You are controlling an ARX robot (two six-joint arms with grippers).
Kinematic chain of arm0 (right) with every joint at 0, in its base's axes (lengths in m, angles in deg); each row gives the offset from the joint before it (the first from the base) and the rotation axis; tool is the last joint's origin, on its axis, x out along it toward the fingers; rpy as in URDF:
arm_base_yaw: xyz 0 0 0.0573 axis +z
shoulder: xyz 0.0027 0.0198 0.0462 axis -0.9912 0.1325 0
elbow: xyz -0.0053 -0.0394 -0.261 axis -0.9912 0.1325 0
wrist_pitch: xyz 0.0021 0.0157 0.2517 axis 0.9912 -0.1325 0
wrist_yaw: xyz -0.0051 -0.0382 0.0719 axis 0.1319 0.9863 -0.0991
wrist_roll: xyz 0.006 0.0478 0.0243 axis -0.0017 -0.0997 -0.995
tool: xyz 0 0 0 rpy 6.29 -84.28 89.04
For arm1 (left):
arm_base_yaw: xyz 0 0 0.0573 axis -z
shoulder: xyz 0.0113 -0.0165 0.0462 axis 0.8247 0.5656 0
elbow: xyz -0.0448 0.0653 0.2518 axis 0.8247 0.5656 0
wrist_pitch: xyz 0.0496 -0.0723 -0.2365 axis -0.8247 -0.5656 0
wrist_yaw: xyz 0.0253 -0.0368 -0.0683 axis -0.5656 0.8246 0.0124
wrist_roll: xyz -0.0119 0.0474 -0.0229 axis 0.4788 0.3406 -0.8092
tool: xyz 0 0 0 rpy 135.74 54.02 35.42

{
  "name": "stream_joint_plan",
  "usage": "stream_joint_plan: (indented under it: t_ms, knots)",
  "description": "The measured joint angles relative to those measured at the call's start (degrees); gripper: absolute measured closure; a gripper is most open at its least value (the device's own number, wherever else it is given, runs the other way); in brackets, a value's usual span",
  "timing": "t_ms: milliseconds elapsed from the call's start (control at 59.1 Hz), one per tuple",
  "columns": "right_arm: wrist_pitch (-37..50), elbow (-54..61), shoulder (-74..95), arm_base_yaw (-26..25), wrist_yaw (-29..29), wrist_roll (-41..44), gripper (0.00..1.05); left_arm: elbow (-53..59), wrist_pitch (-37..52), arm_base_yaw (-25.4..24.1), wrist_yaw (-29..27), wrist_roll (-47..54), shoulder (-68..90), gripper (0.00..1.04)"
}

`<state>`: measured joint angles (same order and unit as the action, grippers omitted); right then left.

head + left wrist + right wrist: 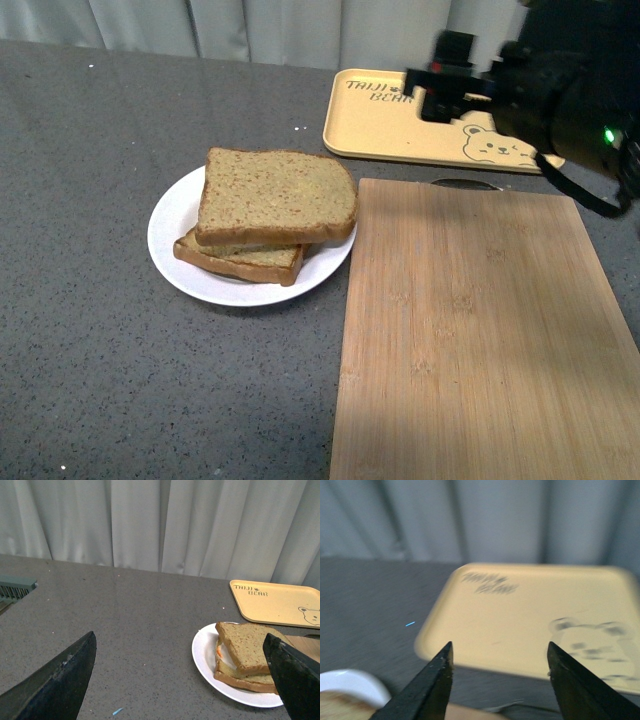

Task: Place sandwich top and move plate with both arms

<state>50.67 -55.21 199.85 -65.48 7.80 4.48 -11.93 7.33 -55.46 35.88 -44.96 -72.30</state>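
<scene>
While sandwich top (275,195) rests on plate (166,236) | right pincer (500,652) spread

the front camera looks down on the table (90,330), with the plate (165,235) left of centre and the board (470,330) at lower right. the left wrist camera sits low, facing the curtain (150,525); it shares the plate and the tray (365,125) with the front view. the right wrist camera, blurred, is close to that tray.
</scene>
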Motion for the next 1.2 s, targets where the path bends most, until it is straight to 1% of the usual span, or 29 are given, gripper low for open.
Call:
stream_joint_plan:
  t_ms: [34, 68, 169, 254, 288, 457, 710, 778, 880, 930, 964, 1049, 1201]
  knots:
    - [7.2, 5.2, -2.3, -0.9, 5.8, 3.2, 0.6, 0.0, 0.0, 0.0, 0.1, 0.0, 0.0, 0.07]
    - [11.1, 9.4, -5.8, -2.1, 6.8, 5.1, 0.69, 0.0, 0.0, 0.0, 0.0, 0.0, -0.1, 0.07]
    - [13.2, 15.0, -12.4, -4.2, 5.6, 6.9, 0.85, 0.0, 0.0, 0.0, 0.1, 0.0, -0.1, 0.07]
    - [13.4, 20.7, -16.8, -5.9, 4.1, 7.7, 1.01, 0.0, 0.0, 0.0, 0.1, 0.0, -0.1, 0.07]
    - [13.3, 22.6, -18.1, -6.3, 3.6, 8.1, 1.04, 0.0, 0.0, 0.0, 0.1, 0.0, -0.1, 0.07]
    - [12.1, 30.5, -27.3, -8.5, 0.8, 8.2, 1.04, 0.0, 0.0, 0.0, 0.1, 0.0, -0.1, 0.07]
    - [7.5, 37.6, -38.5, -11.2, -1.3, 8.2, 1.04, 0.0, 0.0, 0.0, 0.1, 0.0, -0.1, 0.07]
    - [1.9, 38.3, -43.8, -11.8, -2.1, 8.3, 1.04, 0.0, 0.0, 0.0, 0.1, 0.0, -0.1, 0.07]
    - [-2.2, 39.7, -50.3, -12.4, -2.9, 8.2, 1.04, 0.0, 0.0, 0.0, 0.1, 0.0, -0.1, 0.07]
    - [-4.4, 41.0, -54.2, -14.6, -6.2, 8.3, 1.04, 0.0, 0.0, 0.0, 0.1, 0.0, -0.1, 0.07]
    - [-5.4, 41.5, -55.6, -15.5, -6.7, 8.3, 1.04, 0.0, 0.0, 0.0, 0.1, 0.0, -0.1, 0.07]
    - [-8.1, 42.6, -59.2, -16.7, -6.8, 8.2, 1.04, 0.0, 0.0, 0.0, 0.1, 0.0, -0.1, 0.07]
    - [-13.7, 44.4, -66.8, -16.8, -7.0, 8.2, 1.04, 0.0, 0.0, 0.0, 0.1, 0.0, -0.1, 0.07]
